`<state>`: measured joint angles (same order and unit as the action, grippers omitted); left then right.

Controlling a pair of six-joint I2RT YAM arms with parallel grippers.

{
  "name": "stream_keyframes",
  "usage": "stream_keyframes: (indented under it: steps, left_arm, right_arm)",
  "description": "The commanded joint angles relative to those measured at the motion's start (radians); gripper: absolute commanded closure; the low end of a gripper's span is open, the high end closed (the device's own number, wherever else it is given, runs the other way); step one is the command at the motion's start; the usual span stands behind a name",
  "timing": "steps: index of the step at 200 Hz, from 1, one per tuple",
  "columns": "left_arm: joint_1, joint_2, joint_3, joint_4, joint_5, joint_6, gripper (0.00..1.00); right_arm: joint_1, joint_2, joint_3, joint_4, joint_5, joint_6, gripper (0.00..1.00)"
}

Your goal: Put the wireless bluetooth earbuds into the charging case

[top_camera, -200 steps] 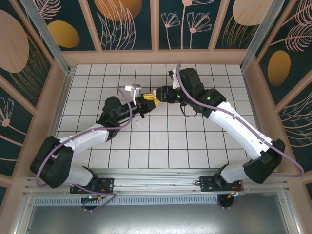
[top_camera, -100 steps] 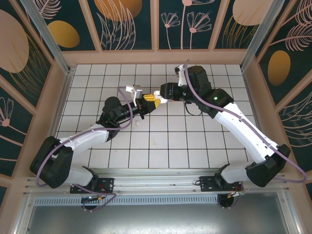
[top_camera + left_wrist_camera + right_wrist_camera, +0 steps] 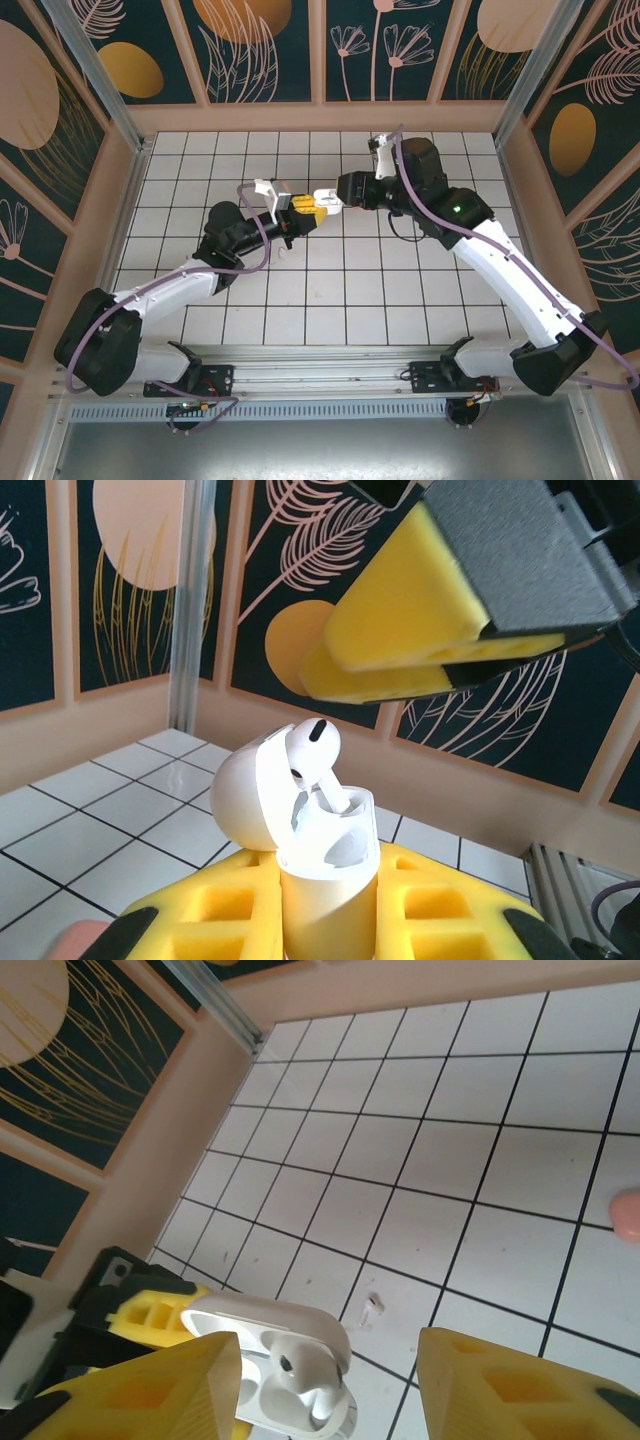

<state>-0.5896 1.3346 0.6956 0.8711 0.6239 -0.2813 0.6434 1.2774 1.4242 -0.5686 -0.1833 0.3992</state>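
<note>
White earbud [image 3: 312, 745] in the open charging case [image 3: 325, 895]
The left pincer [image 3: 303, 208] squeezes the case, lid up; the right pincer [image 3: 330, 1345] hangs just above, spread wide, holding nothing.

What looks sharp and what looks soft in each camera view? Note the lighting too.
Left wrist: charging case sharp, left gripper's pads slightly soft at the bottom edge. Right wrist: right gripper's fingertips blurred, floor tiles crisp. Top external: even light, faint shadows beneath the arms.
</note>
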Motion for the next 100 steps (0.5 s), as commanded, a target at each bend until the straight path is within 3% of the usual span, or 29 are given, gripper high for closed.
stream_keyframes:
  steps: [1,100]
  left_arm:
    - [-0.005,-0.028,0.003,-0.01,0.019,0.057,1.0]
    - [-0.006,-0.047,0.001,-0.023,0.018,0.065,1.0]
  right_arm:
    - [0.009,0.018,0.002,-0.035,-0.025,-0.011,0.52]
    - [0.03,0.041,0.012,-0.043,-0.044,-0.011,0.57]
